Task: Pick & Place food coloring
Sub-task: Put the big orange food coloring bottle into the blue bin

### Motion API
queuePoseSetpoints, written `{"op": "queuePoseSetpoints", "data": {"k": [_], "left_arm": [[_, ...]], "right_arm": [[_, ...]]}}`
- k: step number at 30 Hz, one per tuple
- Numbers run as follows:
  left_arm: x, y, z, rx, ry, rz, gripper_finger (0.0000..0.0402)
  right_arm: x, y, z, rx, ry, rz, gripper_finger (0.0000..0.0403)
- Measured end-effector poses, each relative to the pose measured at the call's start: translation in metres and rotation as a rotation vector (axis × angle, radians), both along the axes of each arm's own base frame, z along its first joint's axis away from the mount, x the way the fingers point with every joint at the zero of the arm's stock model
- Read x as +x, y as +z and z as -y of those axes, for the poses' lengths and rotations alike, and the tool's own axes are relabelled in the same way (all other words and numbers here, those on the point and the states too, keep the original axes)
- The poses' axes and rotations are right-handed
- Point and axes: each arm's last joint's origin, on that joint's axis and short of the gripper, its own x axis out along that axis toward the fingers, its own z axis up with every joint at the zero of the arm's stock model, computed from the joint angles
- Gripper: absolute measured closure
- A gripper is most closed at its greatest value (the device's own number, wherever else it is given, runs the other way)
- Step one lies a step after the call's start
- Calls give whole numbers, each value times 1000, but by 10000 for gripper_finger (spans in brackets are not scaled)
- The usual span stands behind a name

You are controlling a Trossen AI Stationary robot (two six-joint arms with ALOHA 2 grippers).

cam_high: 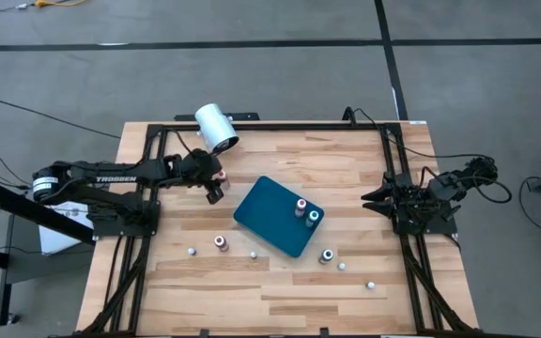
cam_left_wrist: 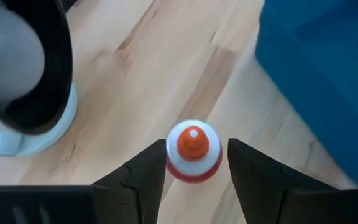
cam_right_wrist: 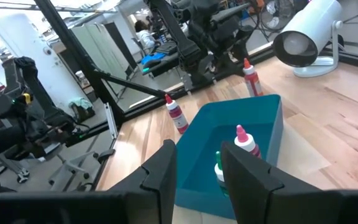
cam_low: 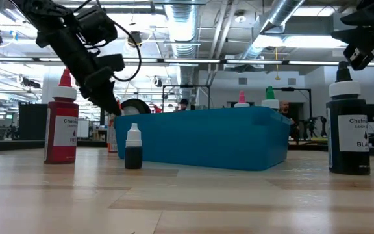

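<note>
Orange-capped bottle (cam_left_wrist: 193, 151) stands between left pincer (cam_left_wrist: 194, 163) fingers, untouched.

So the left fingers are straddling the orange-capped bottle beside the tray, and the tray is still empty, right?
Not quite. The teal tray already holds two bottles, one pink-capped and one green-capped, as the high view shows. The rest stands: the left gripper has its fingers either side of the orange-capped bottle.

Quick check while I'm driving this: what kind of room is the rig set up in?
Probably an open robotics lab or workshop, not a kitchen. The low view shows exposed silver ceiling ducts over an open floor; the right wrist view shows more black metal equipment frames beyond the pale wooden-plank table.
</note>
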Motion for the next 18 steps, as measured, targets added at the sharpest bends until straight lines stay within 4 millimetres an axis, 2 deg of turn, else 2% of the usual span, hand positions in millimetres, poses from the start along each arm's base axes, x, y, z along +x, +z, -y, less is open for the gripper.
{"op": "queuePoseSetpoints", "data": {"k": [18], "left_arm": [[-1,0,-6,40,-22,-16,236]], "right_arm": [[0,0,0,0,0,0,289]]}}
